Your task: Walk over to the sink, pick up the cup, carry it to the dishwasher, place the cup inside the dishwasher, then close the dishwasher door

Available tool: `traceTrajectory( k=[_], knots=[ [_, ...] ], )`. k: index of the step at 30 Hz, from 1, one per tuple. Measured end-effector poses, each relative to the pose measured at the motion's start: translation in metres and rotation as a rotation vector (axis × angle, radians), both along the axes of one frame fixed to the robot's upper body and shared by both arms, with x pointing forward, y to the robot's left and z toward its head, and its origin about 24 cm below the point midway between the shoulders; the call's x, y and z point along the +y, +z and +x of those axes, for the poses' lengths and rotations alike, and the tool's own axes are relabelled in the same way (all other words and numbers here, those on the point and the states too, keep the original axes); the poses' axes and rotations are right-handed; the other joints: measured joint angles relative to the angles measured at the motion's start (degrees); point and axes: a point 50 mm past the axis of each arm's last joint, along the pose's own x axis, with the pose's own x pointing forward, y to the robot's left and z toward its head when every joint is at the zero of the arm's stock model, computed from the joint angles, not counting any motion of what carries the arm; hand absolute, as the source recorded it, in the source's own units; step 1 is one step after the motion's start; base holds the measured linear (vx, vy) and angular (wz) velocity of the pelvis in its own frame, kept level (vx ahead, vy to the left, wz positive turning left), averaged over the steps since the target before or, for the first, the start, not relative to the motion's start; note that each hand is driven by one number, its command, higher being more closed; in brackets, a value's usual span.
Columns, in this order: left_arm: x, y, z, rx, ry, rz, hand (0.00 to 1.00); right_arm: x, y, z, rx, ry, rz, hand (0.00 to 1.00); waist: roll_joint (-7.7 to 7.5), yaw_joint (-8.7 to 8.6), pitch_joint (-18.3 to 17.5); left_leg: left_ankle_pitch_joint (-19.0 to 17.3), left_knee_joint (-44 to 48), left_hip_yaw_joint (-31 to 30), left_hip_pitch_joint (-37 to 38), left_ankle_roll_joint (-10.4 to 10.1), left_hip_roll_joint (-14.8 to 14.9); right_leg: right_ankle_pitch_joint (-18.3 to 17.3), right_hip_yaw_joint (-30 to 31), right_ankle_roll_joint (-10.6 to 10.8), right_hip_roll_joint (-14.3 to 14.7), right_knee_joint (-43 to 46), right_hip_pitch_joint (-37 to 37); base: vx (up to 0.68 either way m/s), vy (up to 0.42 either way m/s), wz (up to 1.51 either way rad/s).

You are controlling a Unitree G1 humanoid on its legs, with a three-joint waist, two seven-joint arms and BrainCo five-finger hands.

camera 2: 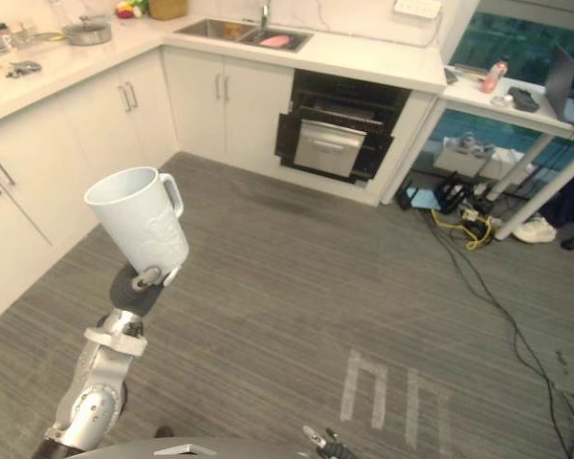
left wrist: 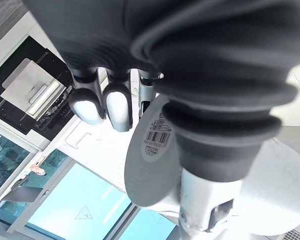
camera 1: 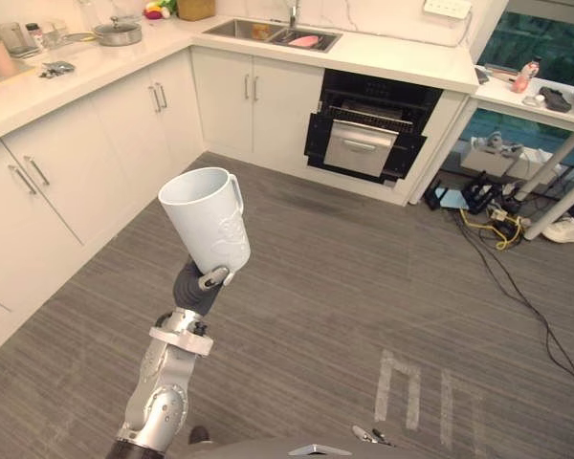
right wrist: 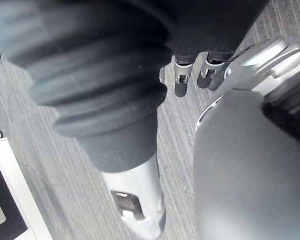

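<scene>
Fingers point(left wrist: 117, 107) of your left hand point(camera 1: 199, 285) are curled round the bottom part of the white cup point(camera 1: 206, 215), which you hold up in the left middle of the head views. The cup is tilted, with its mouth to the upper left and its handle on the right side. The grey floor point(camera 1: 364, 287) lies under it. A white counter point(camera 1: 392, 57) runs along the upper edge and down the left. The dishwasher point(camera 1: 368, 134) stands at the upper centre, well apart from the cup, with its door partly lowered. The sink point(camera 1: 268, 33) is at the top. Your right hand point(right wrist: 182, 80) hangs over the floor with loose fingers that hold nothing.
</scene>
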Motion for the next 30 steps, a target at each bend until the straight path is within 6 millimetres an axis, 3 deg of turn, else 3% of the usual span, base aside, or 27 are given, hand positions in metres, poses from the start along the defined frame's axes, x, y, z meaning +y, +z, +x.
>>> traceTrajectory(
  k=[6,8,9,10,13,14,15,17,18,19,20,23,25,27,28,29,30],
  knots=[
    [0.007,-0.008,0.005,0.027,0.031,0.007,1.0,0.008,-0.001,-0.016,-0.037,-0.055,0.019,0.0,-0.28,-1.9,-0.24,-2.15,1.08,0.29,-0.22,-0.05,0.04,-0.97,0.09,-0.48,0.05,0.64,-0.1,0.02,-0.008,-0.02],
    [0.011,-0.006,0.004,0.019,0.05,-0.003,1.0,0.011,-0.001,-0.016,-0.05,-0.067,0.025,0.0,-0.5,-1.34,0.43,-6.91,11.21,0.22,-4.36,-0.37,1.36,-2.57,0.76,-0.57,0.22,3.38,-1.01,0.06,-0.039,-0.13],
    [0.012,-0.002,0.001,0.007,0.067,-0.024,1.0,0.009,0.001,-0.01,-0.073,-0.043,0.012,0.0,-0.21,-0.49,0.7,-11.21,22.23,0.03,-9.04,-0.52,3.44,-3.66,1.27,-0.26,0.89,6.1,-1.53,0.05,-0.038,-0.05],
    [0.01,0.005,-0.004,-0.016,0.076,-0.051,1.0,0.005,0.003,-0.011,-0.08,-0.017,-0.005,0.0,0.51,-0.12,1.43,-12.71,34.38,-0.91,-14.62,1.07,5.44,-4.38,0.91,-0.71,1.66,7.52,-1.37,0.03,-0.041,0.0],
    [0.015,0.009,-0.014,-0.041,0.118,-0.09,1.0,-0.005,0.005,-0.007,-0.084,0.018,-0.032,0.0,2.49,2.27,2.93,-11.24,46.01,-3.31,-18.29,1.58,7.53,-5.98,1.25,-1.31,2.21,6.63,1.95,0.01,0.011,0.02],
    [0.018,0.008,-0.014,-0.038,0.131,-0.087,1.0,-0.005,0.005,-0.006,-0.086,0.019,-0.032,0.0,1.61,2.48,3.43,-10.68,47.92,-3.7,-19.39,2.21,7.51,-6.43,1.05,-1.25,1.87,6.29,2.68,0.04,0.053,0.22],
    [0.024,0.007,-0.015,-0.034,0.159,-0.084,1.0,-0.005,0.006,0.002,-0.105,0.03,-0.033,0.0,1.91,3.03,3.76,-14.73,45.89,-3.81,-20.26,2.45,6.47,-6.76,0.89,-1.15,1.21,6.28,3.04,0.06,0.101,0.21],
    [0.029,0.008,-0.016,-0.049,0.187,-0.08,1.0,-0.015,0.01,0.01,-0.132,0.065,-0.058,0.0,2.28,3.1,4.04,-14.68,33.19,-4.48,-20.25,2.5,2.33,-7.37,-0.06,-0.14,-0.76,6.22,3.23,0.08,0.123,0.21],
    [0.031,0.01,-0.016,-0.063,0.202,-0.083,1.0,-0.02,0.012,0.014,-0.149,0.09,-0.073,0.0,2.96,3.32,4.45,-10.61,23.77,-6.27,-19.6,2.08,-0.2,-7.88,-0.19,0.71,-1.41,5.73,4.1,0.13,0.164,0.09],
    [0.033,0.01,-0.016,-0.063,0.213,-0.083,1.0,-0.021,0.012,0.015,-0.152,0.092,-0.076,0.0,2.96,4.06,4.72,-6.38,22.46,-7.13,-18.65,1.2,-1.06,-8.15,0.15,1.14,-1.98,5.5,4.75,0.19,0.198,-0.01],
    [0.037,0.01,-0.016,-0.062,0.24,-0.083,1.0,-0.018,0.012,0.015,-0.156,0.099,-0.074,0.0,2.09,4.79,5.08,-7.09,23.29,-6.82,-17.41,1.5,-2.64,-8.89,0.54,1.22,-2.79,4.7,6.0,0.22,0.124,0.0],
    [0.043,0.013,-0.014,-0.088,0.273,-0.087,1.0,-0.008,0.01,0.025,-0.17,0.129,-0.056,0.0,1.17,6.26,6.46,-15.75,37.34,-10.04,-22.83,2.55,-3.14,-8.62,-0.09,1.78,-2.14,6.27,7.21,0.23,0.154,0.07],
    [0.042,0.013,-0.013,-0.093,0.25,-0.082,1.0,-0.01,0.008,0.015,-0.142,0.1,-0.06,0.0,-1.11,6.71,5.28,-17.75,37.59,-8.94,-21.91,4.04,-5.6,-8.51,0.37,1.9,-4.68,11.64,5.43,0.35,0.236,0.03],
    [0.039,0.02,-0.008,-0.135,0.215,-0.081,1.0,-0.019,0.009,0.011,-0.14,0.044,-0.079,0.0,-1.59,6.53,5.37,-20.1,37.57,-7.02,-19.46,5.97,-7.3,-6.06,4.77,6.41,-7.5,27.7,-1.43,0.25,0.171,-0.11],
    [0.037,0.023,-0.006,-0.147,0.204,-0.077,1.0,-0.019,0.009,0.009,-0.139,0.036,-0.081,0.0,-2.08,6.35,5.54,-20.68,37.0,-6.57,-18.19,6.46,-8.03,-3.59,6.74,9.01,-8.48,33.36,-3.99,0.17,0.122,-0.07],
    [0.036,0.026,-0.003,-0.158,0.187,-0.068,1.0,-0.017,0.009,0.005,-0.138,0.023,-0.077,0.0,-2.86,6.05,5.78,-20.92,35.43,-6.13,-15.79,6.91,-9.38,1.19,8.8,10.18,-9.62,39.88,-6.98,0.38,0.209,0.25],
    [0.028,0.029,0.0,-0.157,0.136,-0.05,1.0,-0.01,0.007,-0.007,-0.127,0.004,-0.068,0.0,-2.74,4.52,5.69,-20.6,30.17,-7.29,-10.01,8.41,-11.46,15.99,9.66,7.67,-11.14,49.41,-10.95,0.4,0.189,0.34]
  ],
)
